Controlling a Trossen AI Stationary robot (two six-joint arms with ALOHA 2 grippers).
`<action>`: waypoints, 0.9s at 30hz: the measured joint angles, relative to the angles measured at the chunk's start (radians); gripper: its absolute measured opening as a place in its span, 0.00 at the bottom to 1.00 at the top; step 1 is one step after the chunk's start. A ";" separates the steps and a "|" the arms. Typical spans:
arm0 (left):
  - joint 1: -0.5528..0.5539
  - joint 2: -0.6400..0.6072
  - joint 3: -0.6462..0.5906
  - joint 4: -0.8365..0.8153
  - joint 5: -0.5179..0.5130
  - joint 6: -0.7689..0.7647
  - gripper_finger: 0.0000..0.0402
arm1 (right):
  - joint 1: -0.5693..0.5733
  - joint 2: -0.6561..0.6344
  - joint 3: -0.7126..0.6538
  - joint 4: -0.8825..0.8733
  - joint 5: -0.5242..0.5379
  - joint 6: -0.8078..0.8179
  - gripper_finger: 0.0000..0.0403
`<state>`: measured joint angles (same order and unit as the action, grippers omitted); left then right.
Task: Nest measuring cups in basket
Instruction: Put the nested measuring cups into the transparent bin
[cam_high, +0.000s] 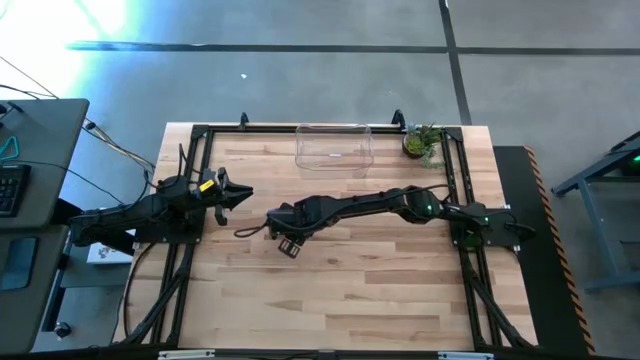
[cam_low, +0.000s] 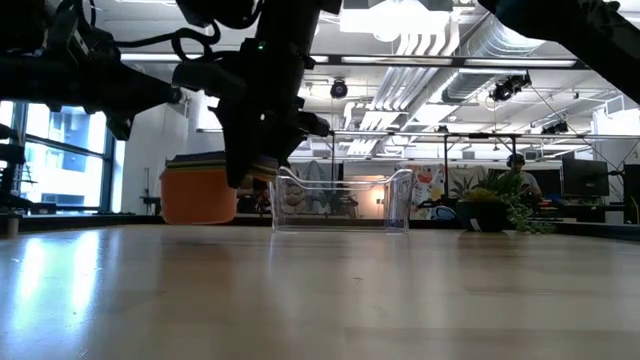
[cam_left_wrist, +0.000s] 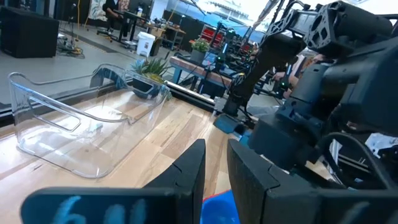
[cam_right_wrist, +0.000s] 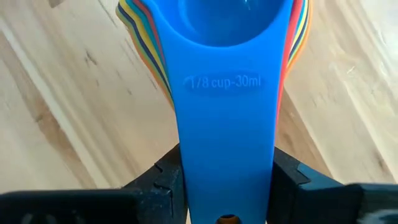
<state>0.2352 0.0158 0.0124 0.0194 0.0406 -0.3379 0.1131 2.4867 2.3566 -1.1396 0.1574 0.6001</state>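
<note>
The measuring cups are nested in one stack, with the blue cup (cam_right_wrist: 233, 25) marked 1/8 cup on top and orange, red and yellow rims around it. In the low view the orange outer cup (cam_low: 200, 192) hangs just above the table. My right gripper (cam_right_wrist: 227, 186) is shut on the stack's handles at mid-table (cam_high: 283, 228), where the arm hides the stack from the high view. My left gripper (cam_high: 243, 194) is shut to a narrow gap, left of the right gripper. A blue patch (cam_left_wrist: 219, 208) shows low between its fingers; I cannot tell what it is. The clear basket (cam_high: 335, 148) stands at the far edge. My right gripper pinches the stacked handles' two long edges (cam_right_wrist: 186, 168) between its two fingers, near the handles' free end. The fingers come from the table's right, pointing nearly straight down, and cross the handles. The stack is lifted clear of the table, its bowls reaching out beyond the fingertips.
A small potted plant (cam_high: 422, 142) stands right of the basket at the far edge. A black frame (cam_high: 200, 135) borders the wooden table. A desk with a keyboard (cam_high: 12, 185) stands off the table's left. The room behind holds desks and a person (cam_low: 515, 175).
</note>
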 joint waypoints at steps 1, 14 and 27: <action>0.000 0.000 0.000 0.000 0.000 0.000 0.14 | -0.001 -0.002 0.000 -0.001 -0.001 0.005 0.31; 0.000 0.000 0.000 0.000 0.000 0.000 0.14 | -0.056 -0.106 0.000 -0.111 0.056 -0.010 0.31; 0.000 0.000 0.000 0.001 0.000 0.000 0.14 | -0.168 -0.187 0.000 -0.199 0.079 -0.126 0.31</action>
<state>0.2352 0.0154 0.0120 0.0199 0.0405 -0.3378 -0.0545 2.2997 2.3565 -1.3390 0.2359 0.4743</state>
